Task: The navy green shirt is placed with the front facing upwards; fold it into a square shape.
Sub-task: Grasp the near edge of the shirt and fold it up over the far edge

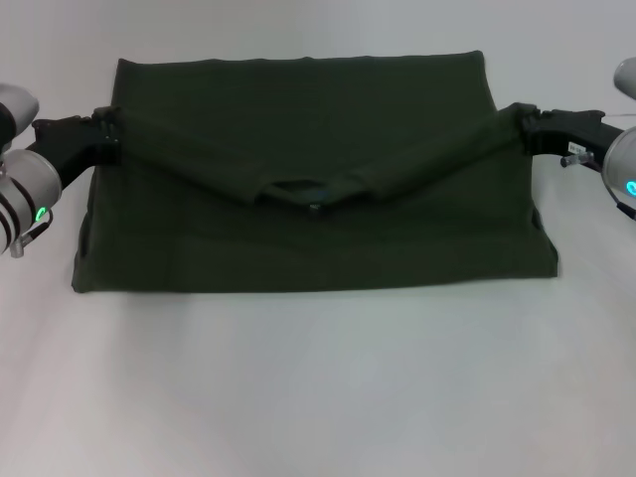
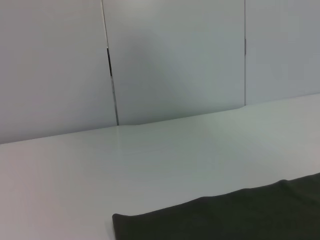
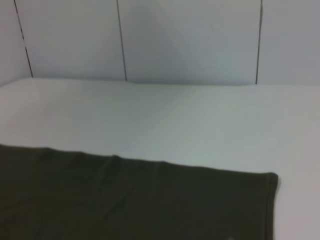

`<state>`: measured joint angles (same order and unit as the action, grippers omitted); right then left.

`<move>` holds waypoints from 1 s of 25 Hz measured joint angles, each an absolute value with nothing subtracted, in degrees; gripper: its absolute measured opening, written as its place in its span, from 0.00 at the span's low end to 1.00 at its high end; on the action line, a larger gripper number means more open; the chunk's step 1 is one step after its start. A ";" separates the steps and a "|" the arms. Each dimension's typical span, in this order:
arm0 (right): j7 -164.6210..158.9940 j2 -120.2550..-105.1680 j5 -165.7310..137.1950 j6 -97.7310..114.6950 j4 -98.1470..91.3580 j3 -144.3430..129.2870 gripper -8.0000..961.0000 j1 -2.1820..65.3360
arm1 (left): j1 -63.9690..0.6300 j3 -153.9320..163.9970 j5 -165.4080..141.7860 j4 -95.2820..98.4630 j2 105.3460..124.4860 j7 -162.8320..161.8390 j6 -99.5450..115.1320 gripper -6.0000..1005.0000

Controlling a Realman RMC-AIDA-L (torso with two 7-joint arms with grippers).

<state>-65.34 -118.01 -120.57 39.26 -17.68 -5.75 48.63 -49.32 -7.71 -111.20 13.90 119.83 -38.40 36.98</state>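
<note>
The navy green shirt [image 1: 318,214] lies on the white table, with its upper edge folded over so the neckline [image 1: 303,189] hangs in the middle. My left gripper [image 1: 104,134] is shut on the shirt's left corner. My right gripper [image 1: 522,124] is shut on its right corner. Both hold the folded edge a little above the lower layer, and it sags between them. No lettering shows. The left wrist view shows a strip of the shirt [image 2: 225,217] and the right wrist view shows its far hem [image 3: 130,200].
The white table [image 1: 318,397] extends in front of the shirt and behind it. Pale wall panels [image 2: 175,60] stand beyond the table's far edge.
</note>
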 joint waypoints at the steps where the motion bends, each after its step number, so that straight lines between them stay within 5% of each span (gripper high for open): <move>1: -64.80 -118.11 -120.58 38.60 -17.34 -5.80 0.05 48.76 | -49.37 -7.71 -111.19 13.89 119.86 -38.33 36.97 0.03; 12: -63.22 -118.92 -118.09 36.91 -16.63 -6.07 0.13 48.70 | -49.49 -7.76 -107.57 13.26 120.45 -37.66 36.93 0.03; 18: -63.48 -118.91 -117.86 36.83 -16.60 -6.15 0.22 48.50 | -49.11 -7.77 -105.11 13.57 120.92 -35.86 37.23 0.20; 23: -63.58 -118.91 -117.82 36.73 -16.68 -6.15 0.44 48.43 | -49.04 -7.91 -104.11 13.42 120.97 -35.12 37.33 0.43; 25: -63.68 -118.91 -117.78 36.72 -16.74 -6.16 0.61 48.43 | -49.04 -7.92 -103.16 13.45 121.03 -34.67 37.35 0.51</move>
<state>-63.68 -118.91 -117.78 36.72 -16.74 -6.16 48.43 -49.04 -7.92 -103.16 13.45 121.03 -34.67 37.35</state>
